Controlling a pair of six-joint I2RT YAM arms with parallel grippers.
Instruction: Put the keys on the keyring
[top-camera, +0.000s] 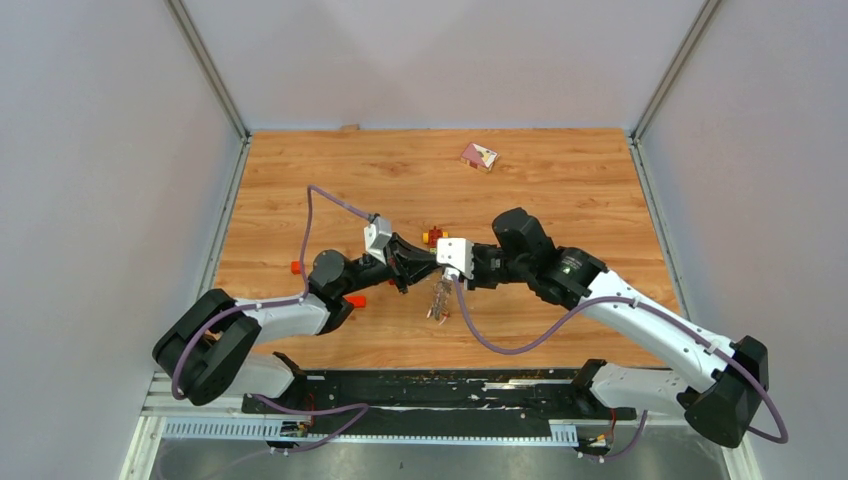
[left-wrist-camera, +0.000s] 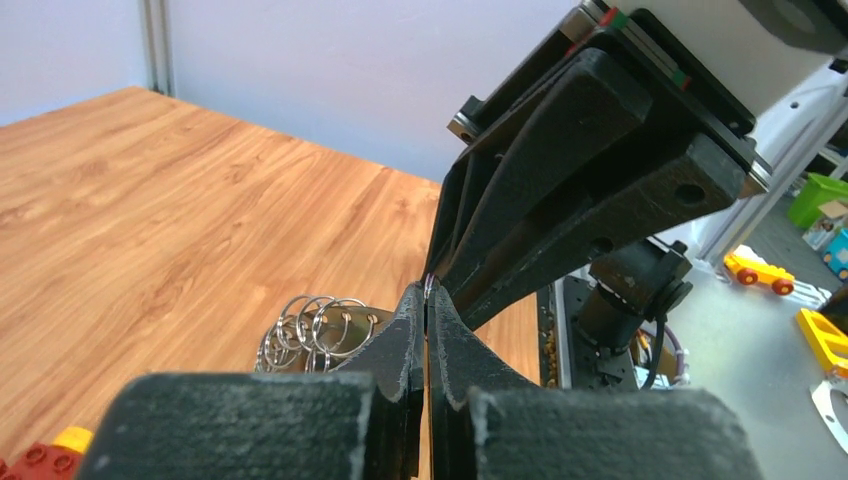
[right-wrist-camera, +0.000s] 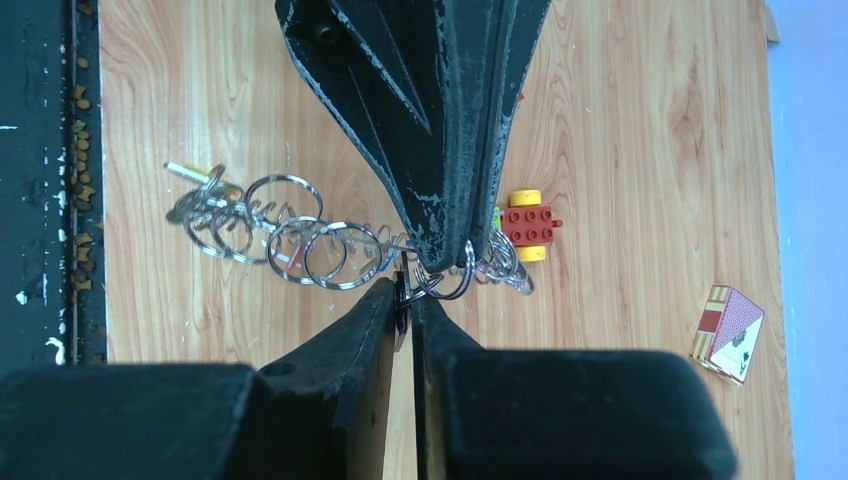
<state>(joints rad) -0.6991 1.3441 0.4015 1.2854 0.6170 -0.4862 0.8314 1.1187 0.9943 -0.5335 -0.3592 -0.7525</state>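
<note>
My two grippers meet tip to tip above the middle of the table. The left gripper (top-camera: 424, 268) (left-wrist-camera: 428, 290) is shut, with a thin sliver of the keyring's wire pinched at its tips. The keyring (top-camera: 438, 300) (left-wrist-camera: 315, 330) (right-wrist-camera: 300, 235) shows as a string of silver rings that sags from the grip toward the wood. The right gripper (top-camera: 438, 270) (right-wrist-camera: 405, 295) has its jaws almost together on a small dark flat piece, apparently the black head of one of the keys, hooked to a ring. A pale key (right-wrist-camera: 188, 173) lies at the string's far end.
A red and yellow toy brick (top-camera: 433, 236) (right-wrist-camera: 527, 225) lies just behind the grippers. A card box (top-camera: 478, 156) (right-wrist-camera: 728, 333) sits toward the back. Two small red pieces (top-camera: 296, 267) (top-camera: 357, 300) lie beside the left arm. The black base rail (top-camera: 430, 385) runs along the near edge.
</note>
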